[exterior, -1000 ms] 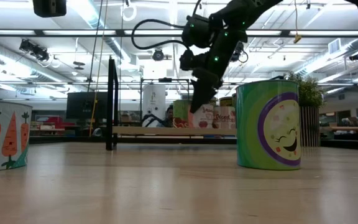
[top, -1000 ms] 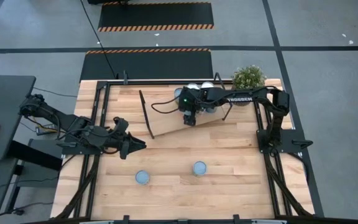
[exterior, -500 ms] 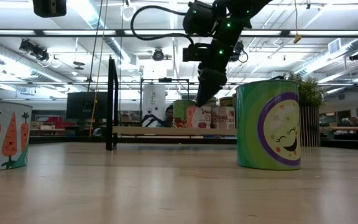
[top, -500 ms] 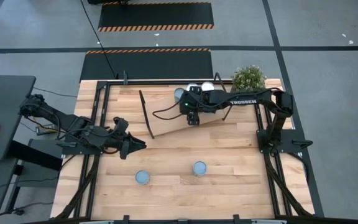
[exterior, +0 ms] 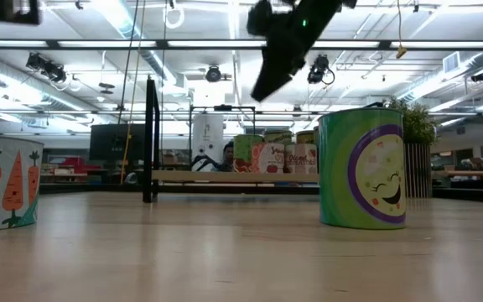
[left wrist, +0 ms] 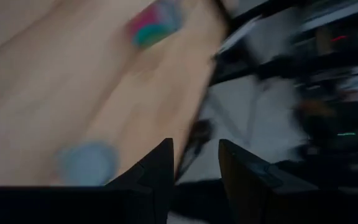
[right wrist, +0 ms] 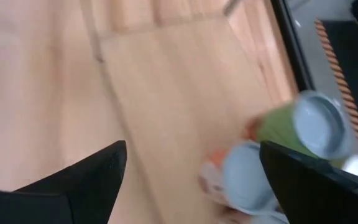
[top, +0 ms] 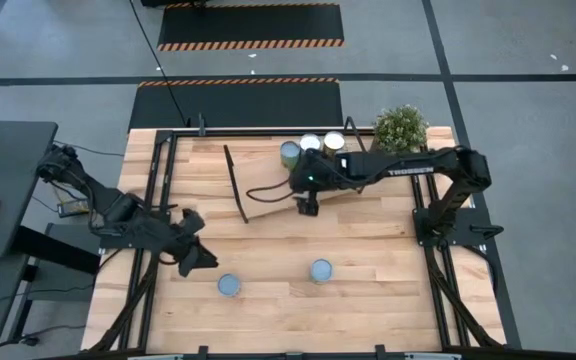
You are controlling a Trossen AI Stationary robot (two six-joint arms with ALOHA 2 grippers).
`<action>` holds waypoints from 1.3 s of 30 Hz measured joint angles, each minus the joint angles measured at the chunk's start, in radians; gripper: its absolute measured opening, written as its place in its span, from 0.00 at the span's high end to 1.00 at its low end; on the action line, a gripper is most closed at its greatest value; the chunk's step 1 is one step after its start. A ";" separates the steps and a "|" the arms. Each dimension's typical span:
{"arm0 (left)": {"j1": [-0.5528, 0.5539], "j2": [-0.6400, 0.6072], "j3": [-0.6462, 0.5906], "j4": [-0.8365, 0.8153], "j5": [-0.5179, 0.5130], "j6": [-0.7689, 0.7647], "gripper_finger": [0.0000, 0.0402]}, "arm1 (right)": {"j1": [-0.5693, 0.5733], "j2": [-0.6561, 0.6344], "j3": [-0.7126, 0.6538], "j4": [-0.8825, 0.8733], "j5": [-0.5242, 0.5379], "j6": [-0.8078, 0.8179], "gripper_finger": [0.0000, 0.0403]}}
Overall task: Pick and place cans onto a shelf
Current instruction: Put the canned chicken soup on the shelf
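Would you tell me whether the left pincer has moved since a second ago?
Yes. In the high view the left pincer has swung toward the near table edge, closer to the can standing there.

Potted green plant (top: 400, 125) at table (top: 388, 310) corner.

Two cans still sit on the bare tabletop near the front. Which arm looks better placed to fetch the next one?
Probably the left. Its hand hangs open just beside the left loose can, while the right hand is open and empty over the shelf.
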State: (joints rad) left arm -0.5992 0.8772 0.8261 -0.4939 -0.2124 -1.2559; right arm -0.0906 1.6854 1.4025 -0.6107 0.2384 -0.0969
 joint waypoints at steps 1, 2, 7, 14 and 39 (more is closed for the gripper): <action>-0.015 0.001 0.000 -0.051 -0.001 -0.028 0.67 | 0.017 -0.008 0.000 0.009 -0.009 0.016 0.07; -0.029 0.006 0.000 -0.103 0.000 -0.061 0.67 | 0.032 -0.013 0.000 0.017 -0.014 0.029 0.07; -0.103 0.082 0.000 -0.293 0.025 -0.173 0.67 | 0.109 -0.019 0.000 0.034 -0.016 0.099 0.07; -0.188 0.312 0.000 -0.203 0.188 -0.175 0.56 | 0.193 -0.019 0.000 0.022 -0.012 0.168 0.07; -0.226 0.472 0.000 -0.133 0.103 -0.260 0.26 | 0.477 0.166 -0.007 -0.074 -0.176 0.236 0.01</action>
State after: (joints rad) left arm -0.8253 1.3487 0.8260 -0.6269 -0.1093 -1.5154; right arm 0.3863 1.8517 1.3952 -0.6845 0.0622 0.1394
